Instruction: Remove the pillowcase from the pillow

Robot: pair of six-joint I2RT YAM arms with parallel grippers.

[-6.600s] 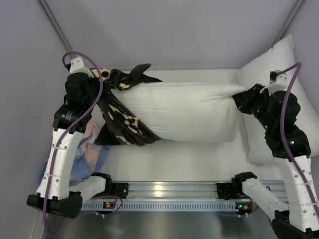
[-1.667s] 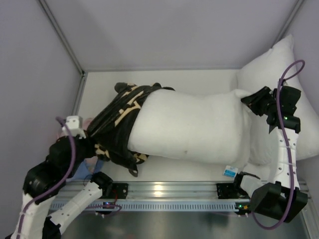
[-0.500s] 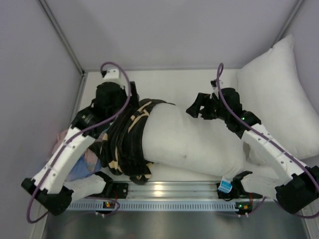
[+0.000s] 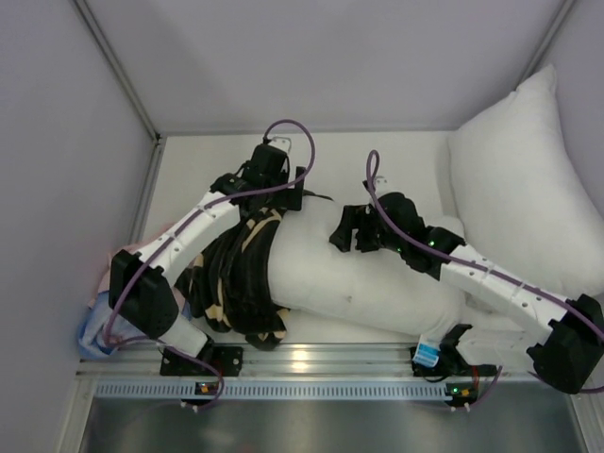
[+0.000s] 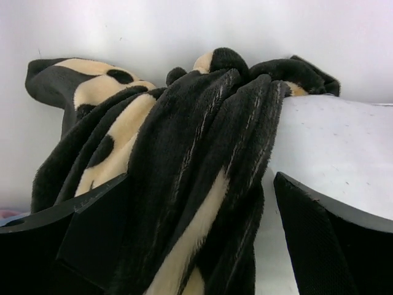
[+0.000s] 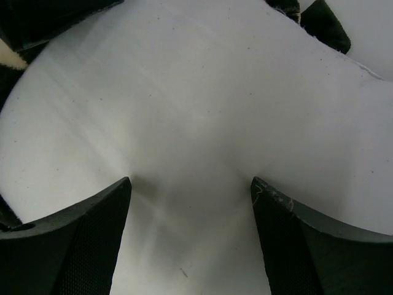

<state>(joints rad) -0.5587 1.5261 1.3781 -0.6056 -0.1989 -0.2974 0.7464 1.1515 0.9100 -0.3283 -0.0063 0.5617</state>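
Top view, with two wrist views. The pillow (image 4: 377,274) lies across the table, its tag (image 4: 429,354) at the near right corner. The pillowcase (image 4: 231,274) is bunched into thick folds over the pillow's left end only; the rest of the pillow is bare. A second pillow (image 4: 519,179) leans to the right of the pillow, and pale cloths (image 4: 94,316) lie beyond the pillow's left end.

Left gripper (image 5: 199,178): fingers spread wide, straddling the gathered rim of the pillowcase where it meets the pillow's far edge; nothing is pinched.

Right gripper (image 6: 190,181): fingers spread, tips pressed into the pillow's bare top near its middle, where the surface dimples; no fold is gripped.

Handling, as judged: the pillowcase is light, soft plush, thick where gathered, likely to drag on the pillow rather than slide freely. The pillow is light and yielding, so it will follow any pull unless pinned. The best hold is the bunched rim on the pillow's left end, taken across several folds and drawn rightward along the pillow, while the right gripper holds the pillow down.
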